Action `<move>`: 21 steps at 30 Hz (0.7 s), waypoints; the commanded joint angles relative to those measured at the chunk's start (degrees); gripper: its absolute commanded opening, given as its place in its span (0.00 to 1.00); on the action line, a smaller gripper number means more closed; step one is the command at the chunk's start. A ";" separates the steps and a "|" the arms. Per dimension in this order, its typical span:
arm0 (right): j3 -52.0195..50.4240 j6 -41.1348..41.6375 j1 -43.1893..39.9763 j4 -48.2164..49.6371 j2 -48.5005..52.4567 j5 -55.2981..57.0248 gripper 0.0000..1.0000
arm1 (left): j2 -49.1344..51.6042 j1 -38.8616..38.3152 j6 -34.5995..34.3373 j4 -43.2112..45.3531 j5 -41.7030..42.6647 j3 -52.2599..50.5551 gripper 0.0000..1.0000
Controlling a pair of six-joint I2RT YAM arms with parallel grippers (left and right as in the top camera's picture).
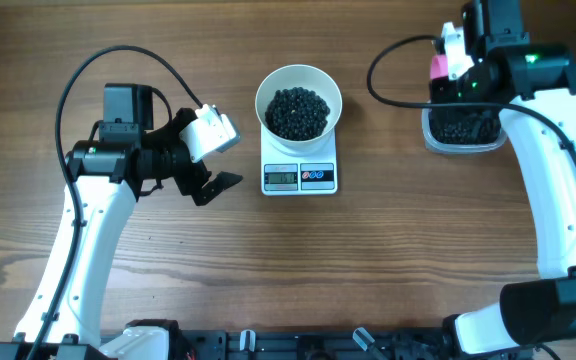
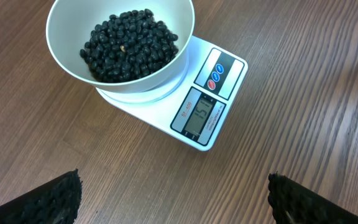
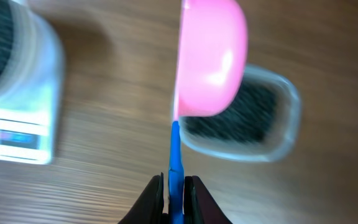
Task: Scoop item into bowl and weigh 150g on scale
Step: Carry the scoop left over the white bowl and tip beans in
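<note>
The white bowl (image 1: pixel 299 78) stands on the small white scale (image 1: pixel 300 176) at the table's centre, and a heap of black beads, the item (image 1: pixel 298 112), lies inside it. From the left wrist view the bowl (image 2: pixel 61 56), the item (image 2: pixel 129 46) and the scale's lit display (image 2: pixel 199 116) show ahead. My left gripper (image 2: pixel 174 199) is open and empty, left of the scale and well above the wood. My right gripper (image 3: pixel 175 193) is shut on the blue handle (image 3: pixel 175 158) of a pink scoop (image 3: pixel 210 59), held on edge above a clear tub (image 3: pixel 241 115). The scoop's inside faces away.
The clear plastic tub (image 1: pixel 460 128) with more black beads stands at the back right, under the right arm. Cables loop over both arms. Bare wooden tabletop lies in front of the scale and between the arms.
</note>
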 commanded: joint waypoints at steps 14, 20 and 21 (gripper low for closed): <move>4.57 0.22 20.39 8.02 10.51 -9.90 0.04 | 0.33 0.28 1.18 -0.02 0.26 -0.13 1.00; 4.50 0.46 22.62 8.09 15.41 -1.29 0.04 | 0.33 0.28 1.18 -0.02 0.26 -0.13 1.00; 4.48 0.46 22.62 8.11 15.58 -0.66 0.04 | 0.33 0.26 1.16 -0.02 0.26 -0.13 1.00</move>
